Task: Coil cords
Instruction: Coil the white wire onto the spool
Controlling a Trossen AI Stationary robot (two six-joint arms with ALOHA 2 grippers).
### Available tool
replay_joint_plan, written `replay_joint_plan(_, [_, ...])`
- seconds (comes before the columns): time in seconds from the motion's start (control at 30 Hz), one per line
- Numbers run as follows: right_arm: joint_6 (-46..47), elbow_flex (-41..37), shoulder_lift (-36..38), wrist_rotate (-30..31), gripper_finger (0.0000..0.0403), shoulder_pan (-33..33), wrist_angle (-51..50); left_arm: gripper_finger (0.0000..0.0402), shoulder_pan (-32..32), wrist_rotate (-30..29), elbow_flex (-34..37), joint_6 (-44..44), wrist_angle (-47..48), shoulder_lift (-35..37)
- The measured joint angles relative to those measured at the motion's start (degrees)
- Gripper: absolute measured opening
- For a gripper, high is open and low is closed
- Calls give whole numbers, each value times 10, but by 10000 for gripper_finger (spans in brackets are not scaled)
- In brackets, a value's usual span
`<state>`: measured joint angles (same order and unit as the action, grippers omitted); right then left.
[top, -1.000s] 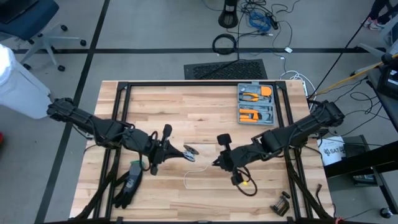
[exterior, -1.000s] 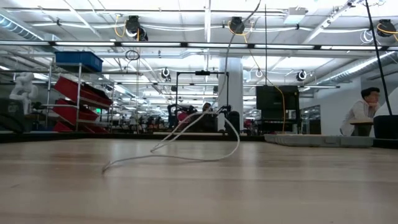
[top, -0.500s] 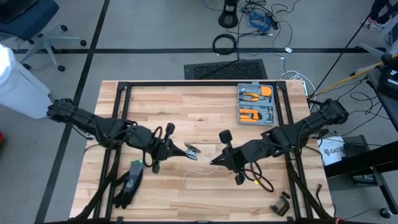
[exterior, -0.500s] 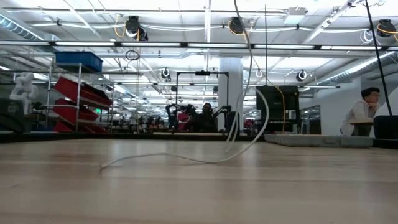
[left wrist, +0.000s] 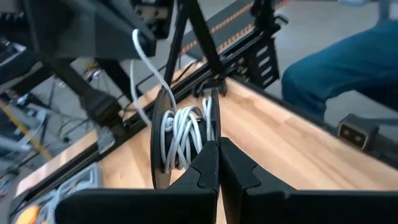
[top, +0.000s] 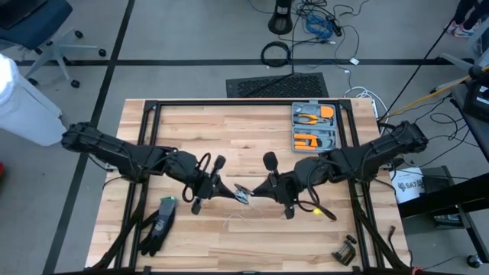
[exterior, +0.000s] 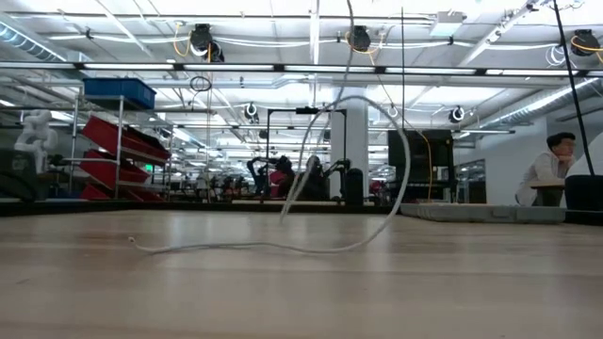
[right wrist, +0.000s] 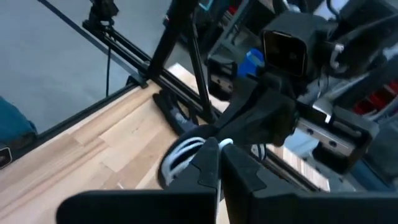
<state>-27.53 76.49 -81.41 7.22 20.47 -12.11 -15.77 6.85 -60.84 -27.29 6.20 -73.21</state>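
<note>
Cord (top: pixel 243 192) bundle sits pinched between both end effectors mid-table.

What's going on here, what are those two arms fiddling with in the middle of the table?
They are winding a thin white cord into a small bundle. The left gripper is shut on the bundle, a round spool already wrapped in white turns. The right gripper, shut on the cord, meets it at mid-table. A loose tail still lies on the wooden table, unwound.
</note>
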Motion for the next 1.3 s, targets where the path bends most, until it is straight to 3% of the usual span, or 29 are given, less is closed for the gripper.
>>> replay_joint_plan(0.17, [-22,0,-3,-33,0,-19,12,1,5,43,0,0,-28,-6])
replay_joint_plan(0.4, [-56,0,-27,-95,0,-43,55,1,5,55,0,-4,-35,-7])
replay_joint_plan(0.7, [-67,0,-49,-120,0,-57,120,1,6,79,1,-6,-45,-7])
replay_joint_plan(1.3, [-54,0,-73,-135,0,-69,158,1,8,103,1,-16,-60,-19])
